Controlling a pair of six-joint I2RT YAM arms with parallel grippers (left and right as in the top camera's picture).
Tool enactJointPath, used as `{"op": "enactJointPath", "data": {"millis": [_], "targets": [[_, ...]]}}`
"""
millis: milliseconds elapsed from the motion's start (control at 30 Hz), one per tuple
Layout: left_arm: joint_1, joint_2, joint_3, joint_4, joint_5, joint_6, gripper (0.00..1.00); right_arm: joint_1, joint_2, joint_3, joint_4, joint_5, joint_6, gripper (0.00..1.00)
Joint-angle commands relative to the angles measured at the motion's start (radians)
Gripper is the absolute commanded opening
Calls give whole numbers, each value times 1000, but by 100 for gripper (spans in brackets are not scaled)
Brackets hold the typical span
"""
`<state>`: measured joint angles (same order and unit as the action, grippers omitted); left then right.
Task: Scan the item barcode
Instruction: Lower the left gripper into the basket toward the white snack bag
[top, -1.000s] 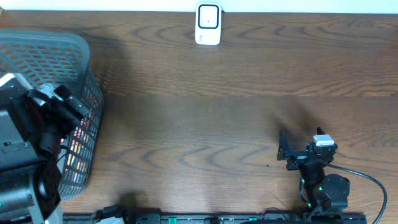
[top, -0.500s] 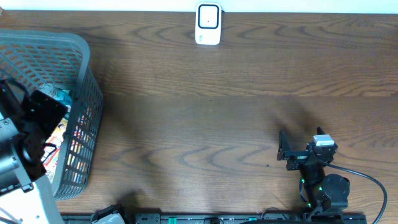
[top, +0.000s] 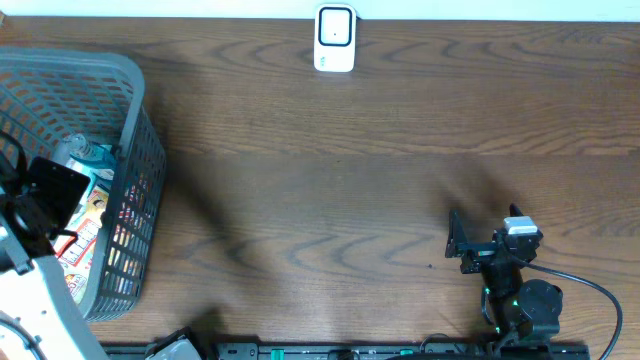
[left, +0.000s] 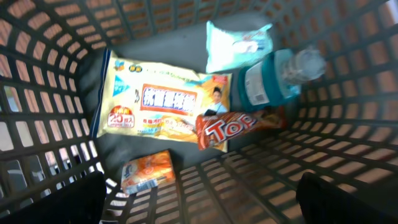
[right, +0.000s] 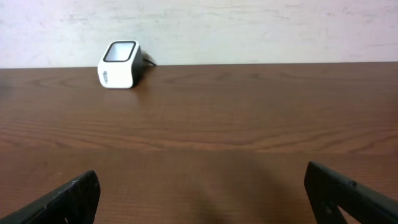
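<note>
Hovering wide open and empty, the left gripper (left: 199, 186) has the flat yellow plastic snack packet (left: 158, 106) just ahead in the grey lattice basket (left: 37, 74); probably light, slippery: pinch its edge.

Inside the grey lattice basket (top: 75, 62): a yellow bag (left: 161, 102), red-orange bar (left: 233, 127), teal-labelled bottle (left: 270, 84), pale blue packet (left: 236, 43). Outside it, a white, black-faced scanner (top: 334, 38) on brown wood-grain table (top: 350, 180).

left tool (left: 202, 200): jaws spread, empty | right tool (right: 205, 196): jaws spread, empty
</note>
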<state>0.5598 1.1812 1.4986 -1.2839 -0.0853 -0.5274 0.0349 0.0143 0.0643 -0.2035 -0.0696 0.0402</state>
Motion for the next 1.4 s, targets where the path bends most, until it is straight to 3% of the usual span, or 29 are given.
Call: {"op": "enactJointPath", "data": {"millis": [0, 333, 800, 1200, 1267, 1367], "targets": [[13, 41, -17, -8, -12, -10, 98, 11, -9, -2, -2, 11, -13, 99], [18, 127, -17, -6, -13, -10, 98, 11, -9, -2, -2, 11, -13, 99], [144, 189, -17, 2, -5, -32, 98, 11, -9, -2, -2, 11, -14, 99], [144, 382, -18, 28, -5, -84, 98, 11, -9, -2, -2, 11, -13, 99], [144, 427, -23, 23, -5, -140, 98, 11, -9, -2, -2, 11, -13, 99], [144, 484, -50, 10, -5, -339, 98, 11, -9, -2, -2, 11, -14, 99]]}}
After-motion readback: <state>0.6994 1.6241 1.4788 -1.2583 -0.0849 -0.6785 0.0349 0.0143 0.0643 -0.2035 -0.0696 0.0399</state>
